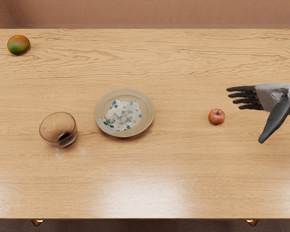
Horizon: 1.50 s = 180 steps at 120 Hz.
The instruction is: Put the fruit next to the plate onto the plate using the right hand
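The fingers (241, 95) of the right hand (267, 98) are lying released and spread, stretching out towards the left and grasping nothing. The thumb (274, 122) is hanging down towards the near side, apart from the other fingers. The hand is hovering close to the right edge of the scene, with its arm coming in from that side.

Just left of the fingertips and slightly nearer, the apple (216, 116) is sitting on the bench (183, 174). It is small, red and orange, and its dimpled top is facing up. It is not touching the hand, and bare wood is showing between the two.

Further left, the plate (146, 107) is resting flat near the middle of the bench. It has a tan rim and a pale centre with a leafy pattern, and nothing is lying on it. The apple is sitting to its right, off the plate, with a clear stretch of wood between them.

Left of the plate and a little nearer, a glass bowl (58, 129) is standing close beside it without touching. A green and orange mango (18, 44) is lying in the far left corner, well apart from everything else.
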Motion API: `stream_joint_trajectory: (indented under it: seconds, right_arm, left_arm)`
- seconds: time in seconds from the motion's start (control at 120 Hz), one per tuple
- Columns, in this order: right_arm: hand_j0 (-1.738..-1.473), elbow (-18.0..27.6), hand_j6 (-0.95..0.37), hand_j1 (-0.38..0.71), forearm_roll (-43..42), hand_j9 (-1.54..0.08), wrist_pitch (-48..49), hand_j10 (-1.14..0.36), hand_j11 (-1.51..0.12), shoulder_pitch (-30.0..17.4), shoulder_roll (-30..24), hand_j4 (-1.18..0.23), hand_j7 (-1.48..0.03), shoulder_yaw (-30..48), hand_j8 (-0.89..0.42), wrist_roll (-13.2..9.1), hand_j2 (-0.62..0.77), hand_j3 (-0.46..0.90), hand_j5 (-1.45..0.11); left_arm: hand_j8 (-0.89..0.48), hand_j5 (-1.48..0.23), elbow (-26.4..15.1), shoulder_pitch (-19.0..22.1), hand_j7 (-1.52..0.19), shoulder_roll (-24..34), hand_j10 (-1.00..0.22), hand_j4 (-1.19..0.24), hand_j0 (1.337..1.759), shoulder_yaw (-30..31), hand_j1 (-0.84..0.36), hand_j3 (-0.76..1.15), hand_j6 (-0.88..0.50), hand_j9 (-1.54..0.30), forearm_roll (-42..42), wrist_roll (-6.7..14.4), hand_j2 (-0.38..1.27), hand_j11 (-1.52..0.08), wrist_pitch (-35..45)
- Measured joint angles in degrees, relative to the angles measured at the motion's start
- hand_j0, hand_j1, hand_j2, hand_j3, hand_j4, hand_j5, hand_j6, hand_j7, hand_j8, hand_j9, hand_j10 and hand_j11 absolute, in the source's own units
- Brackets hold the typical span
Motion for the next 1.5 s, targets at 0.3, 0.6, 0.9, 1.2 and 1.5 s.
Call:
stream_joint_trajectory:
  seconds: [0.3,0.6,0.9,1.2,1.5]
  right_arm:
    - [-1.658,0.77,0.00,-0.35,-24.84,0.00,-10.01,0.00,0.00,0.89,10.63,0.00,0.00,3.76,0.00,-5.11,0.00,0.00,0.00]
    - [-1.658,1.14,-0.06,-0.29,-48.38,-0.07,-23.51,-0.05,-0.07,-4.11,19.37,-0.06,-0.07,3.68,-0.06,-6.02,-0.01,0.00,-0.07]
    - [-1.658,0.05,-0.20,-0.12,-50.53,-0.25,-32.97,-0.20,-0.25,-7.55,22.68,-0.20,-0.25,2.80,-0.20,-5.97,-0.04,0.00,-0.25]
    - [-1.658,-0.05,-0.27,-0.04,-52.20,-0.34,-38.10,-0.26,-0.34,-9.11,24.26,-0.27,-0.34,1.01,-0.27,-5.96,-0.05,0.00,-0.34]
    - [-1.658,0.17,-0.32,0.03,-52.45,-0.41,-38.56,-0.32,-0.41,-9.12,25.01,-0.32,-0.41,0.36,-0.32,-6.09,-0.06,0.00,-0.41]
  left_arm:
    - [-0.01,-0.02,0.01,0.00,-0.02,0.00,-0.01,-0.01,1.658,0.00,0.34,0.00,-0.01,-0.02,0.00,0.00,0.00,-0.02,0.00]
    - [-0.01,-0.02,0.02,0.00,-0.02,0.00,-0.01,-0.01,1.658,0.01,0.34,0.00,-0.01,-0.02,0.00,0.00,0.00,-0.02,0.00]
    - [-0.01,-0.02,0.01,0.00,-0.02,0.00,-0.01,-0.01,1.658,0.00,0.34,0.00,-0.01,-0.02,0.01,0.00,0.00,-0.02,0.00]
    - [-0.01,-0.02,0.01,0.00,-0.02,0.00,-0.01,-0.01,1.658,0.00,0.34,0.00,-0.01,-0.02,0.01,0.00,0.00,-0.02,0.00]
    - [-0.01,-0.02,0.01,0.00,-0.02,0.00,-0.01,-0.01,1.658,0.00,0.34,0.00,-0.01,-0.02,0.01,0.00,0.00,-0.02,0.00]
